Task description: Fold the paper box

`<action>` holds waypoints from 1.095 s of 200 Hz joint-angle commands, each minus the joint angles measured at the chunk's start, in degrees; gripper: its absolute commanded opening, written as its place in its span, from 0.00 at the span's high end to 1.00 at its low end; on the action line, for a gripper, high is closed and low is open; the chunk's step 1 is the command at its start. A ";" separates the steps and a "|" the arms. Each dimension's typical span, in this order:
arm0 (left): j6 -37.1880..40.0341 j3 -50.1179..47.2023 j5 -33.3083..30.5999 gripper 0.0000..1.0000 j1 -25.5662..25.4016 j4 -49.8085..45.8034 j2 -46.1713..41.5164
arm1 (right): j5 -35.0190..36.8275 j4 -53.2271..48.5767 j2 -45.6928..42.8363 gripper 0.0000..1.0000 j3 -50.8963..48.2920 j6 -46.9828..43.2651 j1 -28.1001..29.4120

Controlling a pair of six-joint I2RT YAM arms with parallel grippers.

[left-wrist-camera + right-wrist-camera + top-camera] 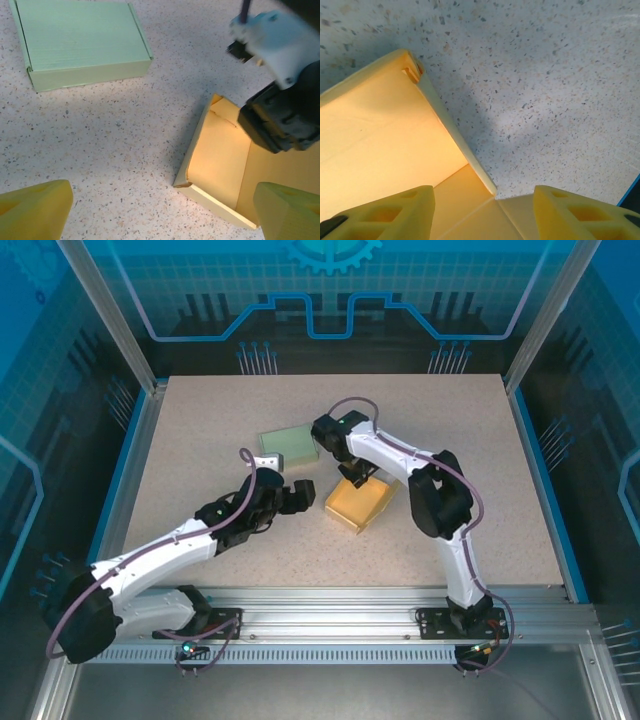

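The yellow paper box (362, 502) lies open in the middle of the table, its side walls standing and its inside facing up. My left gripper (300, 495) hovers just left of it, open; in the left wrist view the box's near corner (192, 182) sits between the spread yellow fingers (37, 210). My right gripper (357, 477) hangs over the box's far edge, open. In the right wrist view one box wall (450, 125) runs between its fingertips (390, 215) without touching them.
A folded green box (289, 447) rests behind the yellow one, closed and flat (80, 42). The speckled table (200, 440) is bordered by blue rails and an aluminium frame. The right arm's wrist (280, 120) hangs over the yellow box.
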 commanded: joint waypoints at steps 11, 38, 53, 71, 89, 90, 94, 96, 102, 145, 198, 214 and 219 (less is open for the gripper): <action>2.18 0.43 -0.31 0.06 1.30 0.30 3.04 | -2.99 -1.42 -9.65 0.38 2.02 0.77 1.93; 4.20 1.95 -1.14 0.09 2.56 0.08 7.25 | -4.64 -0.52 -20.27 0.17 -0.73 4.34 2.00; 5.49 3.41 -1.41 0.13 3.20 0.12 10.22 | -4.61 0.67 -27.16 0.00 -4.26 6.98 1.67; 7.11 5.81 -0.92 0.18 3.74 0.12 14.71 | -4.76 1.42 -34.96 0.00 -9.19 10.27 0.35; 8.78 8.77 0.08 0.22 3.75 0.35 19.54 | -5.36 2.00 -42.19 0.00 -15.45 14.47 -2.37; 8.90 8.96 0.06 0.22 3.72 0.31 19.89 | -5.40 1.99 -42.50 0.00 -15.79 14.80 -2.67; 9.26 9.55 0.29 0.23 3.70 0.14 21.00 | -5.44 2.07 -43.96 0.00 -17.46 15.85 -3.52; 9.41 9.93 0.32 0.24 3.75 0.13 21.58 | -5.50 2.12 -44.64 0.00 -18.35 16.32 -4.08; 9.83 11.00 0.19 0.25 3.79 -0.06 23.20 | -5.56 2.23 -46.60 0.00 -20.77 17.86 -5.64; 11.28 15.79 -0.49 0.32 3.79 -0.88 31.60 | -14.48 8.96 -56.09 0.06 -39.44 21.06 -18.84; 11.37 17.56 0.30 0.42 3.77 -1.89 36.90 | -32.95 32.45 -50.79 0.18 -55.98 20.05 -25.13; 10.95 16.31 2.79 0.46 3.67 -0.77 36.83 | -34.71 37.71 -46.40 0.20 -57.35 19.31 -25.54; 10.71 15.70 3.46 0.46 3.59 -0.32 36.60 | -35.14 39.10 -45.06 0.21 -57.27 19.04 -25.63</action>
